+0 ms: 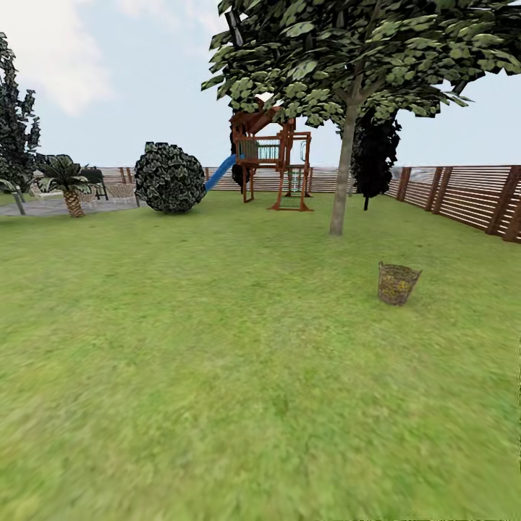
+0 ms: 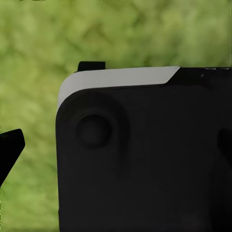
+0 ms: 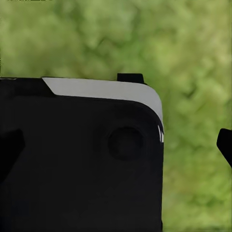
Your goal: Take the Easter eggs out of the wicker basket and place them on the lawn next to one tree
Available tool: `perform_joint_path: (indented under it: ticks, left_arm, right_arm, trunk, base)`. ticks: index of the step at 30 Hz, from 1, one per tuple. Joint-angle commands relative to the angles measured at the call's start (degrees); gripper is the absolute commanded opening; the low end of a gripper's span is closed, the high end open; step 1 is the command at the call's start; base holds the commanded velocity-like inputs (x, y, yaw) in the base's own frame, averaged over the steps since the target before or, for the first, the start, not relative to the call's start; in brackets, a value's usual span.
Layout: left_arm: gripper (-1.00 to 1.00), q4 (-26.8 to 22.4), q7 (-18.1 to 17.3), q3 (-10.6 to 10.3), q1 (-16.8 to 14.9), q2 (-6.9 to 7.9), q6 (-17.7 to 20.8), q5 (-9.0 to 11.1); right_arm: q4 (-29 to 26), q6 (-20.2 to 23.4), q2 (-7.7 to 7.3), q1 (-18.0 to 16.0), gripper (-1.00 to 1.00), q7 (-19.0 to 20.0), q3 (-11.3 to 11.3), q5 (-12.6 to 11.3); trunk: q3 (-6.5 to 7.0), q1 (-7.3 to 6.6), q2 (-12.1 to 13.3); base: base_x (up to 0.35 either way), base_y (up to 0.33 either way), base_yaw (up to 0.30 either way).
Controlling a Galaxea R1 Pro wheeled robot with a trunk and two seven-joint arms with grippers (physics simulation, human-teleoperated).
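Pretty open yard here, mottled grass (image 1: 217, 376) everywhere under a pale blue sky with 1 soft cloud (image 1: 58, 51). A brown slat fence (image 1: 463, 192) runs along the back and right. There's a wooden play tower (image 1: 278, 163) with a blue slide (image 1: 219, 172), a round bush (image 1: 170, 177) and a small palm (image 1: 69, 184).

The head camera looks level across the lawn (image 1: 217, 376) toward the far fence (image 1: 463, 192). Both wrist cameras point close down at blurred grass (shared with the head view), past a black robot body (image 2: 145, 164).
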Motion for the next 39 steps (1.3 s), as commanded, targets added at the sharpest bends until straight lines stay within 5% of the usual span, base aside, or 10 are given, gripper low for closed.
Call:
perform_joint_path:
  ticks: [1,19,29,39]
  left_arm:
    - [1.0,0.0,-0.1,0.0,0.0,0.0,0.0,0.1]
    - [1.0,0.0,-0.1,0.0,0.0,0.08,0.0,0.1]
    - [1.0,0.1,-0.1,0.0,0.1,0.08,0.0,0.1]
    - [1.0,0.1,-0.1,-0.1,0.0,0.03,0.0,0.0]
  right_arm:
    - [0.1,-0.2,0.07,0.0,1.0,0.0,-0.1,-0.1]
    - [0.1,0.1,0.19,0.0,1.0,-0.1,-0.8,-0.3]
    - [0.1,0.0,0.11,0.0,1.0,0.0,-0.8,-0.1]
    - [0.1,0.0,-0.05,0.0,1.0,-0.1,-0.8,-0.3]
  trunk:
    - [-0.05,0.0,0.0]
    - [-0.05,0.0,0.0]
    - [-0.05,0.0,0.0]
    - [-0.38,0.0,0.0]
  base:
    - [0.0,0.0,-0.179]
    - [0.06,0.0,-0.284]
    - [0.072,0.0,-0.047]
    - [0.279,0.0,-0.262]
